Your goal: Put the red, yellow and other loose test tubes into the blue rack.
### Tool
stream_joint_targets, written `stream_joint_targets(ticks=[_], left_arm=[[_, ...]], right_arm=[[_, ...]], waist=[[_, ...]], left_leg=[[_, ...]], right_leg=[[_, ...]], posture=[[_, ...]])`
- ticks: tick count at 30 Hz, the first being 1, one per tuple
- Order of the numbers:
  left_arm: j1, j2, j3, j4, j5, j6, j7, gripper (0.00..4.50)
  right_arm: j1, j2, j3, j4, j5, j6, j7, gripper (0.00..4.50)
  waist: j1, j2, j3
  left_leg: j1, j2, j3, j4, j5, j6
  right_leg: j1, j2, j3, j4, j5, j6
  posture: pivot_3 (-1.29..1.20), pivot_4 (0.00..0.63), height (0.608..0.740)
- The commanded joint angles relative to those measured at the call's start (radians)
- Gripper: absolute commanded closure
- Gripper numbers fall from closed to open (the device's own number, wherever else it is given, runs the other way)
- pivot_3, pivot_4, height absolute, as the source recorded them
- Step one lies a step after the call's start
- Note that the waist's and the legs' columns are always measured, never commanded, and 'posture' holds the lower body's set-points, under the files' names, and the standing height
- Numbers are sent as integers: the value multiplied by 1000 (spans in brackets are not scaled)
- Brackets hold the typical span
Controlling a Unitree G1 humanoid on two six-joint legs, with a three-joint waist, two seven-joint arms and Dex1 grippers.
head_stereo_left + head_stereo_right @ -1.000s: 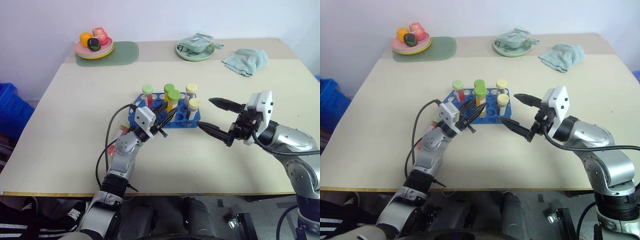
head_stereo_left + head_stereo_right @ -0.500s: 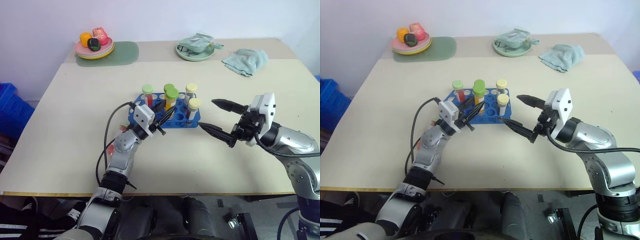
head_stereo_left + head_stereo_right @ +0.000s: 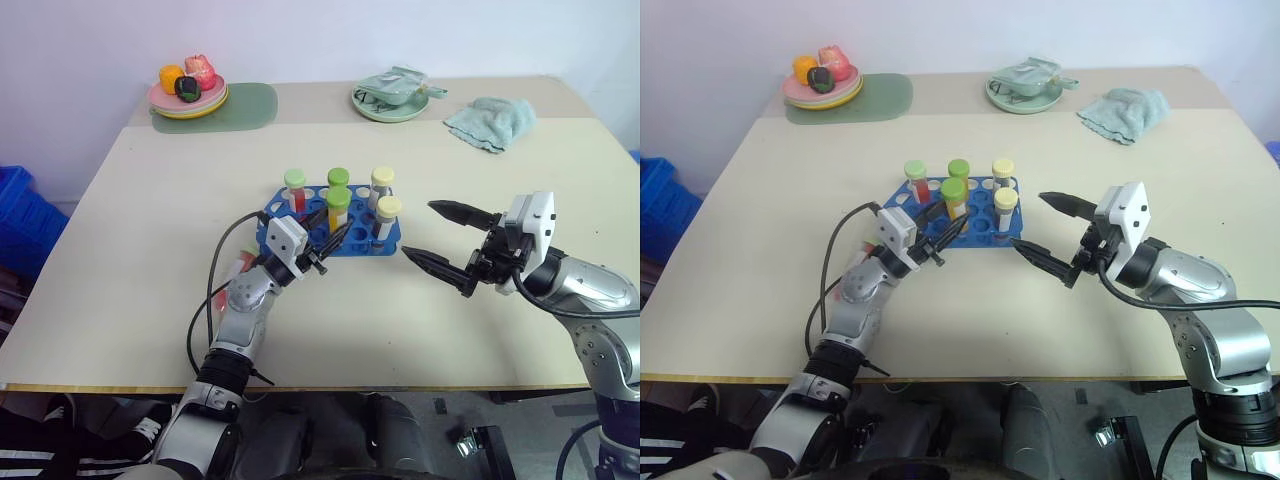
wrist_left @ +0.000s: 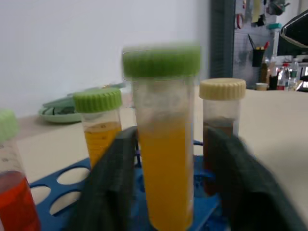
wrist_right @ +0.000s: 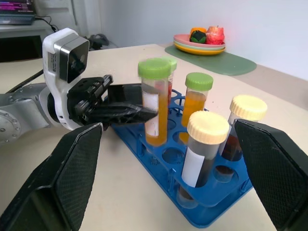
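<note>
Yellow tube (image 4: 163,144) upright in rack (image 3: 300,235), front row. Left gripper (image 3: 328,243) fingers spread either side, not touching it. Right gripper (image 3: 440,240) spread wide, right of rack.

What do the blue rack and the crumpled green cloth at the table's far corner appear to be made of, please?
Blue rack: probably moulded plastic, with a smooth, slightly glossy face and clean round holes. Crumpled green cloth: soft fabric, likely terry towelling, matte and loosely folded.
</note>
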Motion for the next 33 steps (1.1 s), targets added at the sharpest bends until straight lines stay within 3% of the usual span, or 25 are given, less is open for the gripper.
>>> stream_joint_targets(ticks=[1,7,17,23,27,29,33], left_arm=[[-17,-8,14,-22,-13,3,7,146],[6,12,20,-111,-24,52,19,66],[155,167,60,-543,-169,408,21,66],[201,238,122,-674,-200,531,71,66],[242,357,166,-812,-214,683,85,66],[259,423,215,-892,-245,844,145,66],[266,532,359,-1037,-467,1155,212,66]], right_arm=[[-7,5,-27,-10,4,-24,7,0],[-15,11,-21,-9,-1,-28,4,0],[-31,28,-6,27,-19,-50,17,0],[-49,38,2,45,-29,-59,28,0],[-47,20,-8,43,-20,-45,48,0],[-47,14,-21,46,-10,-36,54,0],[-45,4,-28,38,12,-14,76,0]], waist=[[0,0,0],[0,0,0],[-1,0,0],[-1,0,0],[-2,0,0],[-3,0,0],[0,0,0]], left_leg=[[0,0,0,0,0,0],[0,0,0,0,0,0],[0,0,0,0,0,0],[0,0,0,0,0,0],[0,0,0,-1,0,0],[0,1,0,-1,0,0],[0,1,-1,-1,0,0]], right_leg=[[0,0,0,0,0,0],[0,0,0,0,0,0],[-1,0,0,0,0,0],[0,1,0,0,0,0],[-1,1,0,1,0,0],[-1,1,1,1,0,0],[-1,1,1,1,0,0]], posture=[[0,150,740],[0,150,740],[0,150,740],[0,150,740],[0,150,740],[0,150,740],[0,150,740]])
